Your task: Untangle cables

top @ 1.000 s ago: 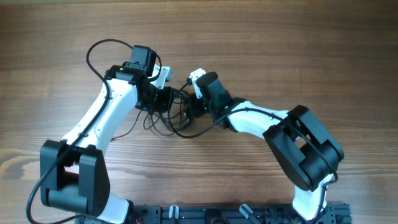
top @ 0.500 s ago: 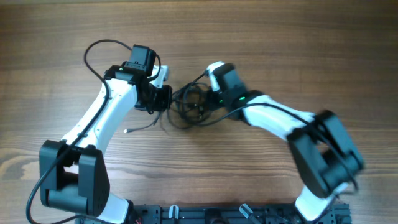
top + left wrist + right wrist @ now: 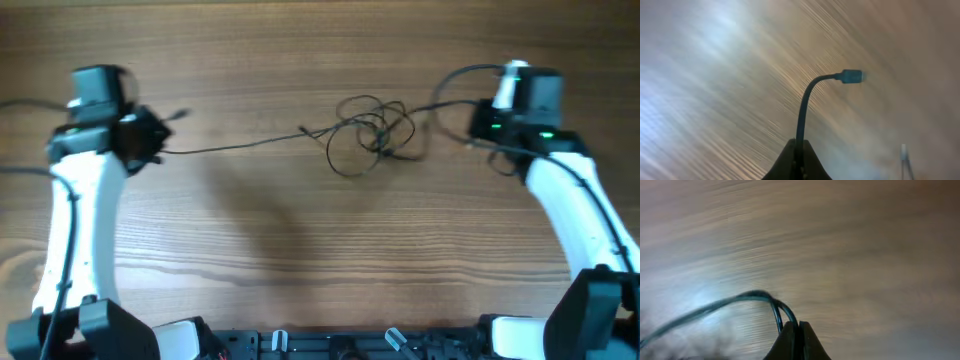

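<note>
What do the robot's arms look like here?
The left arm and right arm are white tubes with bulky black joints. A black wire runs along the left one. A green light glows near the right wrist. Tool fingers look dark and tapered.

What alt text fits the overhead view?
Thin black cables stretch across a wooden table between two arms spread wide, with a loose knot of loops right of centre. The left end effector and right end effector each grip a strand.
</note>
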Controlling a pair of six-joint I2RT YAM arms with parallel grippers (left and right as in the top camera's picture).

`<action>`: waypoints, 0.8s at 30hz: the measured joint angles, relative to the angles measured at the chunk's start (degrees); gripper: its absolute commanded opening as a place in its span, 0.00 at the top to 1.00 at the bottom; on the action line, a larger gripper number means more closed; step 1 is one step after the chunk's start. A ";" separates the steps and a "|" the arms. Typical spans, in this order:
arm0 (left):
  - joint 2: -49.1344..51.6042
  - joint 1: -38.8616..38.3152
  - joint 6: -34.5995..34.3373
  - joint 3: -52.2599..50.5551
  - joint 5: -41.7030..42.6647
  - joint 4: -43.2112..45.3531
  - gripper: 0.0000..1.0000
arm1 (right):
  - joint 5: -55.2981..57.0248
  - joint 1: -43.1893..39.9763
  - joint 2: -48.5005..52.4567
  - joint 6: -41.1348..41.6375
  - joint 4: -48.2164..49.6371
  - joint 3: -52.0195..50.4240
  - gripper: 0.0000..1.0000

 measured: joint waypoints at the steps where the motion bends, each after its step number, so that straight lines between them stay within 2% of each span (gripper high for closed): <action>1: -0.17 2.45 -1.22 0.00 0.04 -0.04 0.96 | -1.31 -2.75 0.00 1.42 -0.07 0.00 0.96; 8: -0.17 13.31 -4.39 0.00 1.73 -0.79 0.96 | -9.86 -13.86 0.00 6.25 -0.92 0.00 0.96; 16: -0.17 24.20 -4.98 0.00 1.14 -0.35 0.96 | -9.84 -29.00 0.00 11.34 -0.09 0.00 0.96; 20: -0.17 27.69 -5.01 0.00 1.40 -0.15 0.96 | -10.05 -36.04 0.00 13.09 0.07 0.00 0.96; 24: -0.17 28.22 -5.03 -0.13 4.57 1.31 0.96 | -12.90 -39.01 0.00 12.90 -1.31 0.00 0.94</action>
